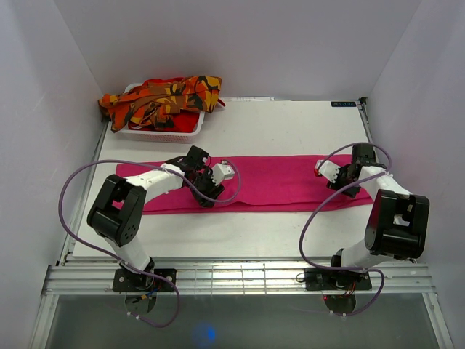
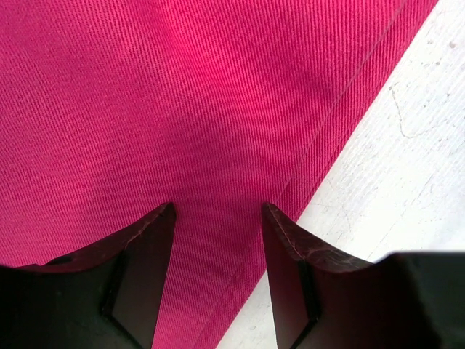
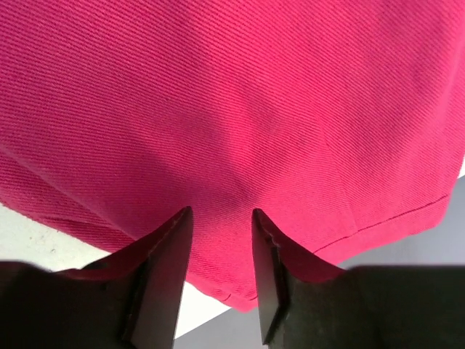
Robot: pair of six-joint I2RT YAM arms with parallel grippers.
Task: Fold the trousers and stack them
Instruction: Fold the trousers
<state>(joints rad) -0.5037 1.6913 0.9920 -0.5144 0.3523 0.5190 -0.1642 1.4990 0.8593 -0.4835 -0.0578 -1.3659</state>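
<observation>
Pink trousers (image 1: pixel 276 182): we judge them soft, limp, light; grasp at near edge. Left claw (image 2: pixel 218 208), right claw (image 3: pixel 221 211): both spread.

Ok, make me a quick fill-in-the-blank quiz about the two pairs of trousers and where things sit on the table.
1. The trousers stretched flat across the table are plain ____.
2. The orange patterned trousers are heaped in the white basket at the table's far ____ corner.
3. The right gripper is at the ____ end of the stretched trousers.
Missing words: pink, left, right.
</observation>
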